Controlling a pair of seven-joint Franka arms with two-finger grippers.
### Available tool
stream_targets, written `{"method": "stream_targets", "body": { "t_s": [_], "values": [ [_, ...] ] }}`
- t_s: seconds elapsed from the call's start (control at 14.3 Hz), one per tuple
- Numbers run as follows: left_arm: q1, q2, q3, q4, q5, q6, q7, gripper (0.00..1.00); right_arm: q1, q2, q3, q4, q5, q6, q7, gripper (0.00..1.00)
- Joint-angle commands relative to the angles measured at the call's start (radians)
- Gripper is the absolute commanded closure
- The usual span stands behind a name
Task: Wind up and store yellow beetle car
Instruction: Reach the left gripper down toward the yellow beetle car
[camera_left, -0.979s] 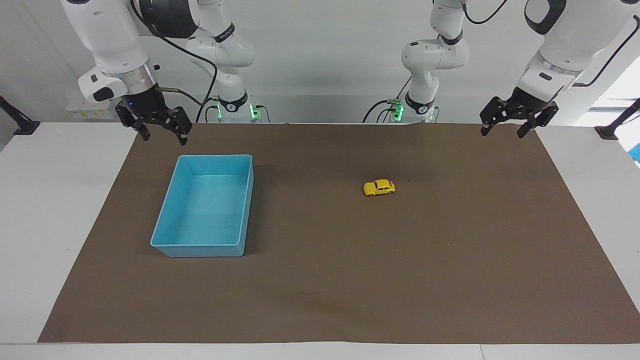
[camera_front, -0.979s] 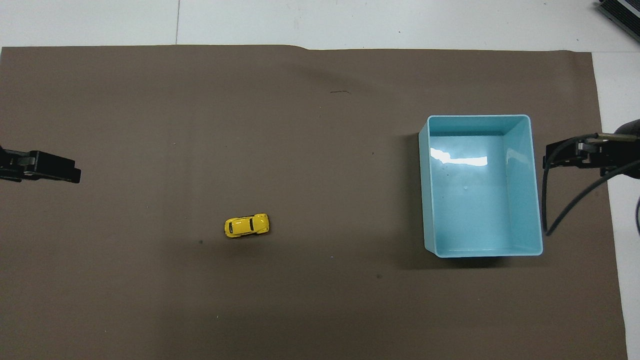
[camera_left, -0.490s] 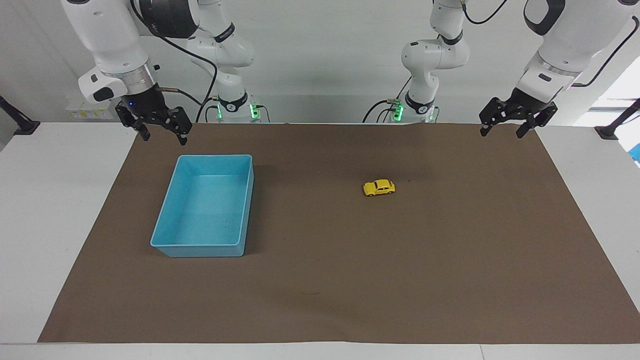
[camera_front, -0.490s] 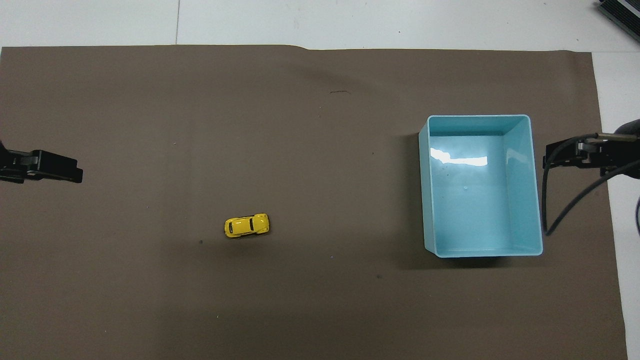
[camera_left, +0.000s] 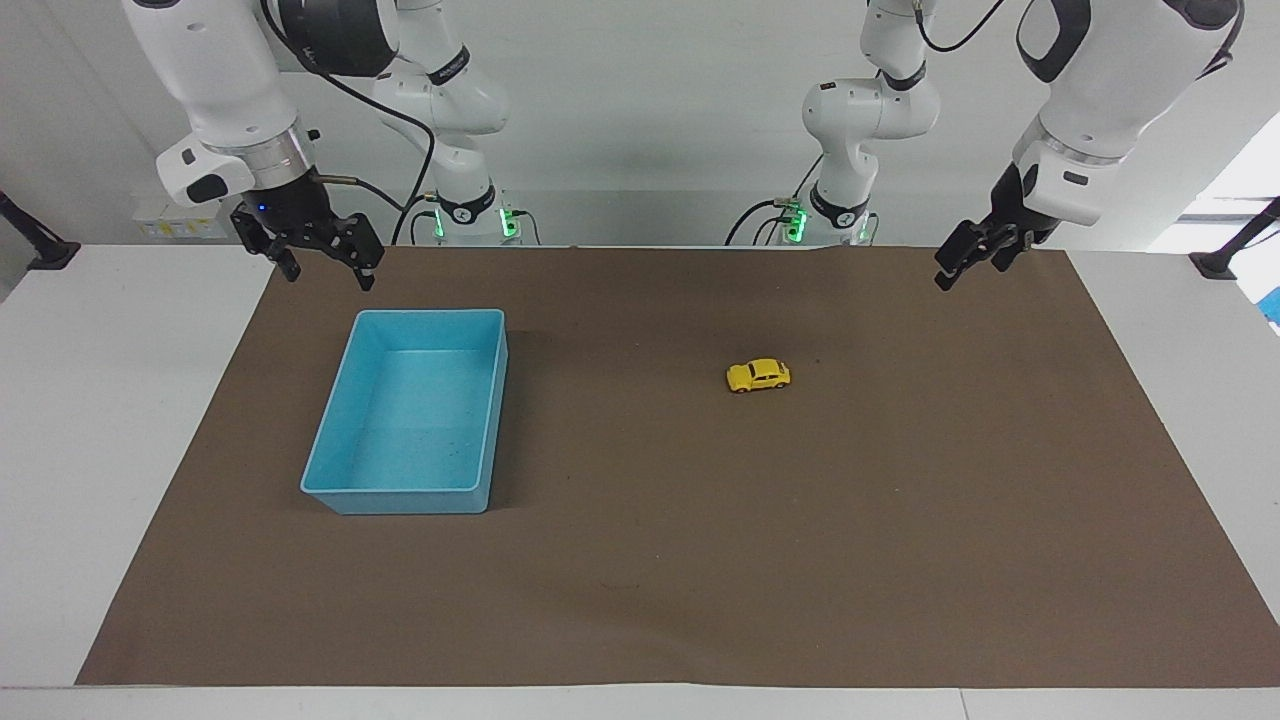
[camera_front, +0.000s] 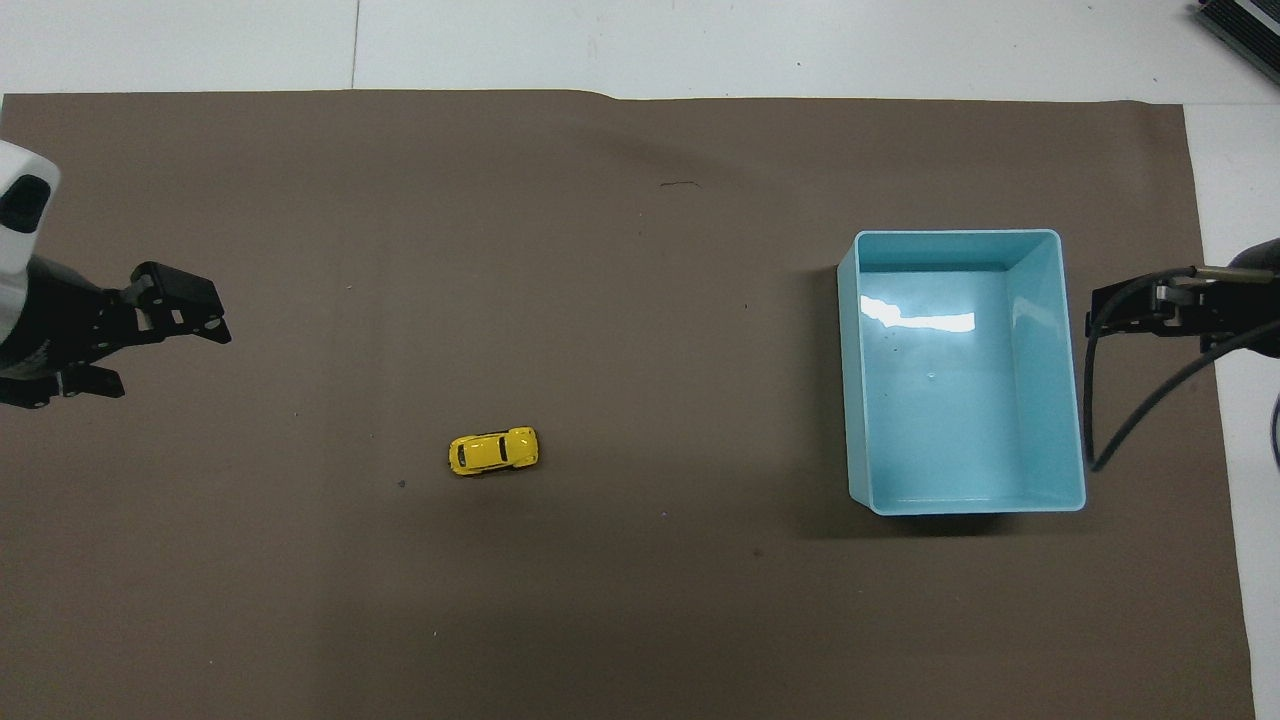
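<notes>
Yellow beetle car (camera_left: 758, 376) sits on its wheels on the brown mat (camera_left: 640, 600), toward the left arm's end of the table, with bare mat on every side. Taking the overhead view as a clock face centred on the car, the left gripper (camera_front: 150, 335) is up in the air at about ten o'clock, fingers spread and holding nothing. To grasp well, I judge it should descend square over the car's short width and pinch the rounded body's flanks. The blue bin (camera_left: 415, 410) lies well apart at three o'clock, open and holding nothing. The right gripper (camera_left: 325, 262) waits above the mat just by the bin's rim, released too. Nothing blocks the path.
</notes>
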Motion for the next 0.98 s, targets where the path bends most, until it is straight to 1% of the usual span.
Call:
{"method": "stream_targets", "body": {
  "t_s": [0.0,0.14,0.28,0.42,0.56,0.7,0.91],
  "values": [
    [-0.063,-0.012,0.015,-0.050,-0.008,0.036,-0.236,0.00,-0.013,-0.004,0.006,-0.006,0.007,0.002,-0.017,0.00],
    [-0.083,-0.010,0.015,-0.059,-0.011,0.053,-0.466,0.00,-0.013,-0.004,0.006,-0.006,0.007,0.002,-0.017,0.00],
    [-0.092,0.000,0.015,-0.094,-0.023,0.147,-0.745,0.00,-0.013,-0.004,0.006,-0.006,0.007,0.002,-0.017,0.00],
    [-0.110,0.008,0.015,-0.114,-0.040,0.207,-0.945,0.00,-0.013,-0.004,0.005,-0.006,0.007,0.003,-0.017,0.00],
    [-0.117,0.022,0.014,-0.125,-0.049,0.220,-1.070,0.00,-0.013,-0.004,0.006,-0.006,0.007,0.002,-0.017,0.00],
    [-0.130,0.022,0.015,-0.181,-0.060,0.266,-1.130,0.00,-0.013,-0.004,0.006,-0.006,0.007,0.002,-0.017,0.00],
    [-0.137,0.025,0.014,-0.269,-0.060,0.362,-1.322,0.00,-0.013,-0.004,0.005,-0.006,0.007,0.002,-0.017,0.00]
  ]
}}
